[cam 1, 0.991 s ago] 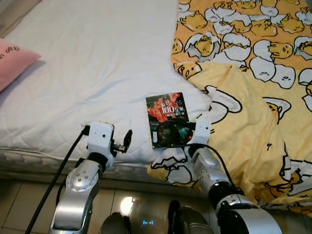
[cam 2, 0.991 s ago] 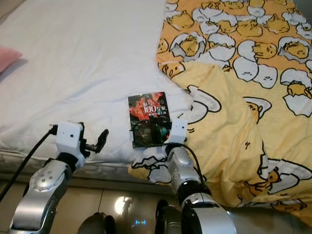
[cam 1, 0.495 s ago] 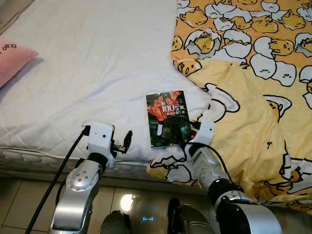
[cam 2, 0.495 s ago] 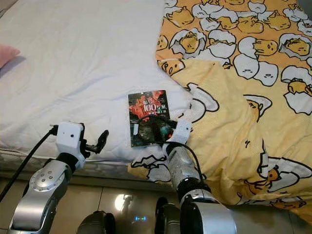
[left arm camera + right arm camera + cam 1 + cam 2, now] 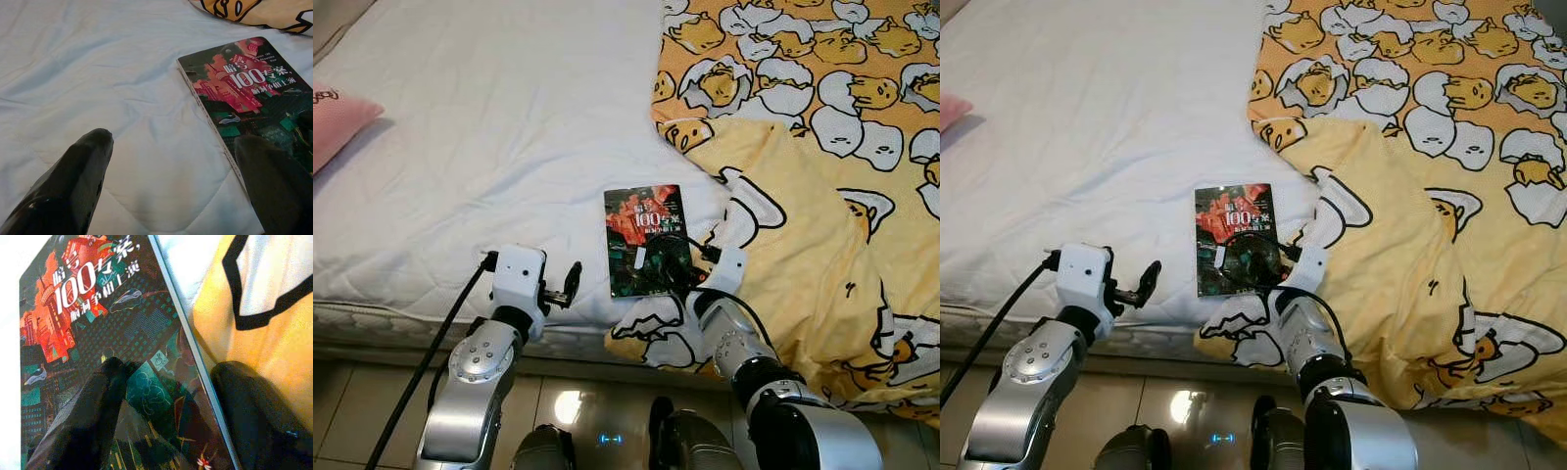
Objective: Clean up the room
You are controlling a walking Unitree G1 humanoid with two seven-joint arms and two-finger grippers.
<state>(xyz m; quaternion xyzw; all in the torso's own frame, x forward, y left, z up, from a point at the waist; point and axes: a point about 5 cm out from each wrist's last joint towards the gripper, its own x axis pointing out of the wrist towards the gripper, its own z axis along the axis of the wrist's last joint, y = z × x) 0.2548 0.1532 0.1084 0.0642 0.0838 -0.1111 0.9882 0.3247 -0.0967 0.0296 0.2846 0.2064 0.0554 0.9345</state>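
A dark book [image 5: 644, 235] with a red and white cover lies flat on the white mattress [image 5: 489, 127], near the bed's front edge. Its right side touches the yellow egg-print blanket [image 5: 822, 196]. My right gripper [image 5: 672, 266] is open over the book's near right corner. In the right wrist view one finger [image 5: 93, 411] rests on the cover [image 5: 98, 318] and the other finger [image 5: 254, 416] lies on the blanket, with the book's edge between them. My left gripper [image 5: 570, 281] is open and holds nothing, low over the sheet just left of the book [image 5: 249, 83].
A pink pillow [image 5: 337, 117] lies at the bed's far left. The blanket covers the bed's right half and hangs over the front edge. Tiled floor [image 5: 342, 411] shows below the mattress. A black cable [image 5: 421, 372] runs along my left arm.
My right gripper has turned a little at the book's near right corner. The left arm has stayed put. The camera view has shifted slightly.
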